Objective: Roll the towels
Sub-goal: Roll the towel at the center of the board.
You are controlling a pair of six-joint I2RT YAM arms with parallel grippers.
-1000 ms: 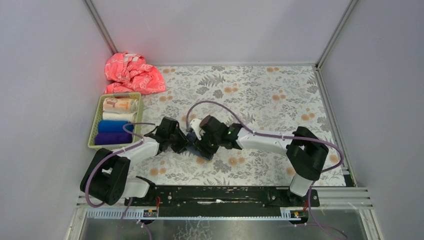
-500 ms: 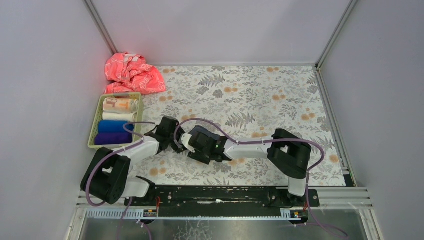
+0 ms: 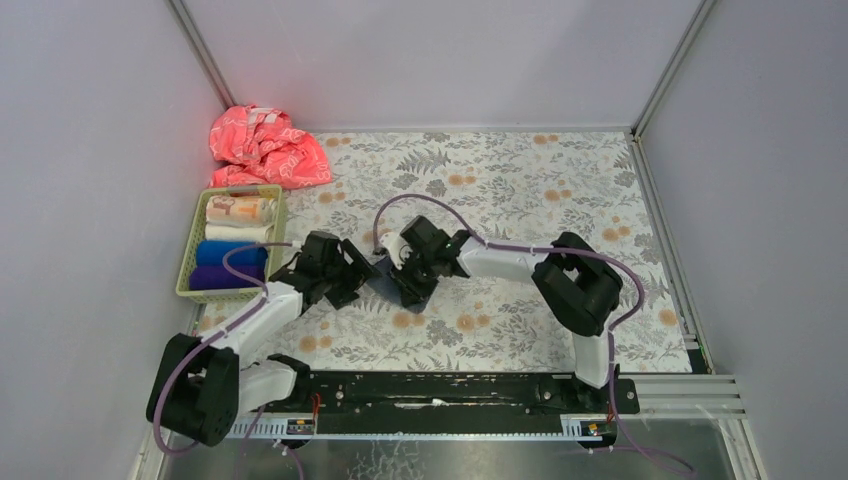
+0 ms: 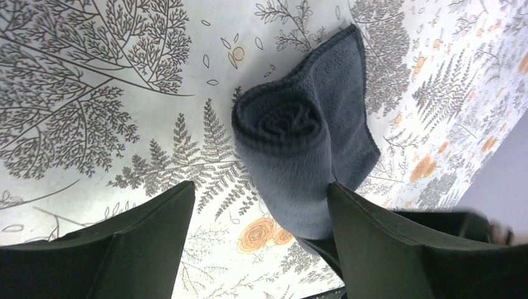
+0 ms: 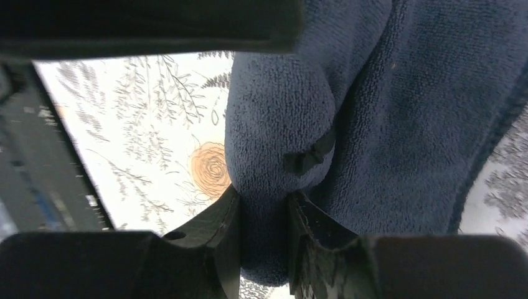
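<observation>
The dark grey-blue towel (image 4: 299, 149) lies rolled up on the floral covering, its spiral end facing the left wrist camera. In the top view it is a dark patch (image 3: 379, 271) between the two grippers. My left gripper (image 4: 260, 187) is open around the near end of the roll, and its right finger (image 4: 373, 237) touches the roll's side. My right gripper (image 5: 263, 199) is shut on the other end of the same towel (image 5: 280, 137). In the top view the left gripper (image 3: 342, 277) and right gripper (image 3: 412, 283) face each other.
A green basket (image 3: 192, 246) at the left holds a cream printed roll (image 3: 238, 208), a white roll (image 3: 236, 232), a blue roll (image 3: 228, 252) and a purple roll (image 3: 221, 277). A crumpled pink cloth (image 3: 265, 146) lies at the back left corner. Walls close in three sides.
My right gripper swung left and then back toward the far side, still on the towel. My left gripper drew a little to the left.
</observation>
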